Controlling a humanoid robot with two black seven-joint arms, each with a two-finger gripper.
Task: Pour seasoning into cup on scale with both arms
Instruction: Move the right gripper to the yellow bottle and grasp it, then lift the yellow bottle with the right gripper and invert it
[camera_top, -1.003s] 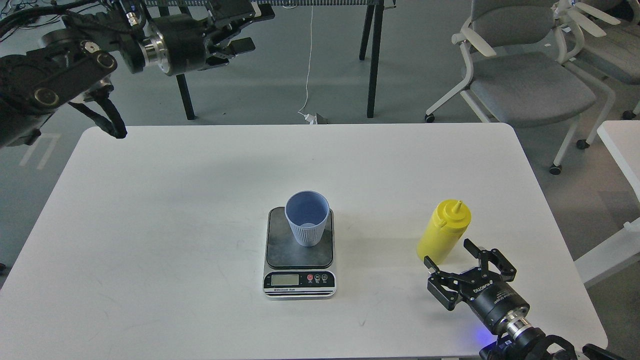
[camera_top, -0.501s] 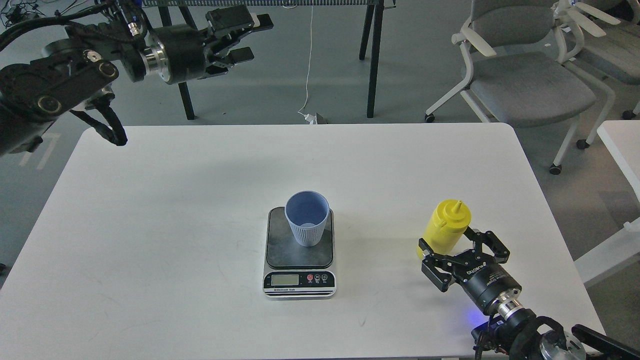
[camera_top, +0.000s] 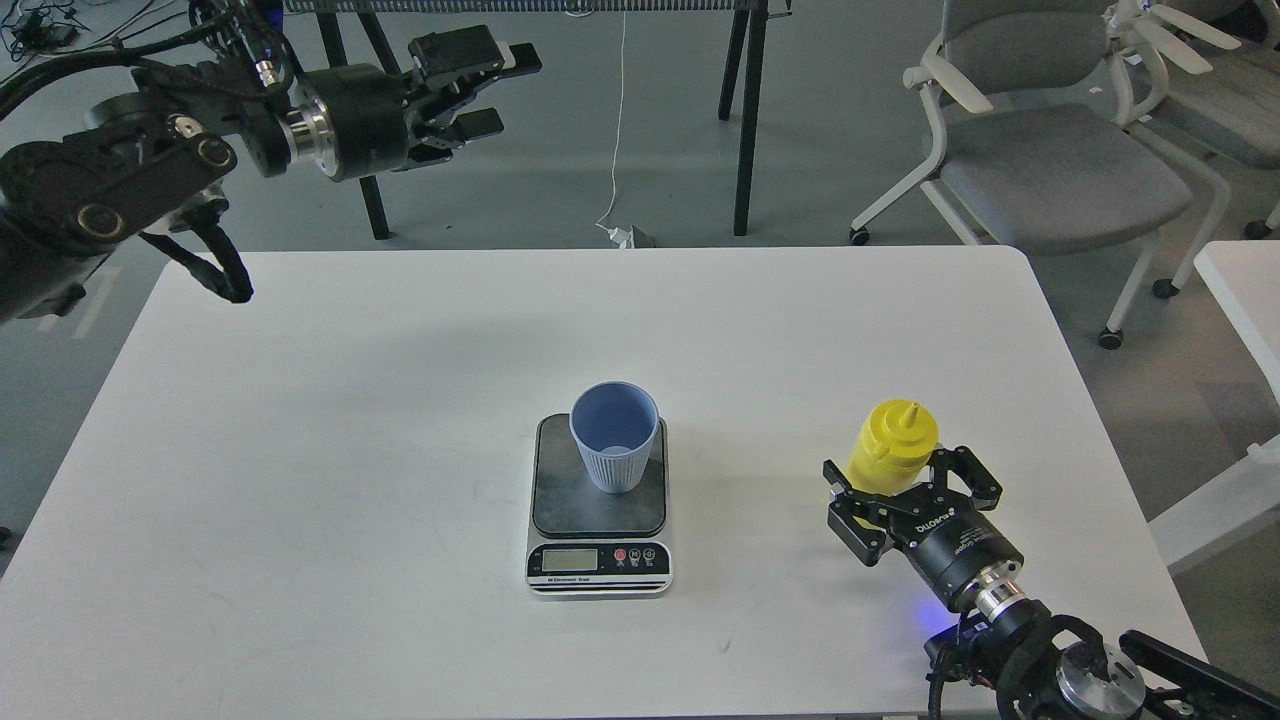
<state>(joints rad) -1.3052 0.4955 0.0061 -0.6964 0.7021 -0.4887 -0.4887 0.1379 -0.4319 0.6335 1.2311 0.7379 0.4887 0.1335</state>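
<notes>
The light blue ribbed cup (camera_top: 614, 448) stands upright on the dark platform of the scale (camera_top: 598, 560) at the table's middle front. The yellow squeeze bottle of seasoning (camera_top: 893, 445) stands upright on the table to the right. My right gripper (camera_top: 903, 478) is open with its fingers on either side of the bottle's lower body, which it hides. My left gripper (camera_top: 487, 90) is open and empty, held high beyond the table's far left corner, far from the cup.
The white table (camera_top: 350, 420) ends in rounded edges all round. Grey office chairs (camera_top: 1040, 150) stand behind at the right, black table legs (camera_top: 745, 110) behind the middle. Another white surface (camera_top: 1245, 290) lies at the right.
My right gripper has moved forward and up the table until its open fingers straddle the bottle. My left arm has shifted slightly, its gripper staying open.
</notes>
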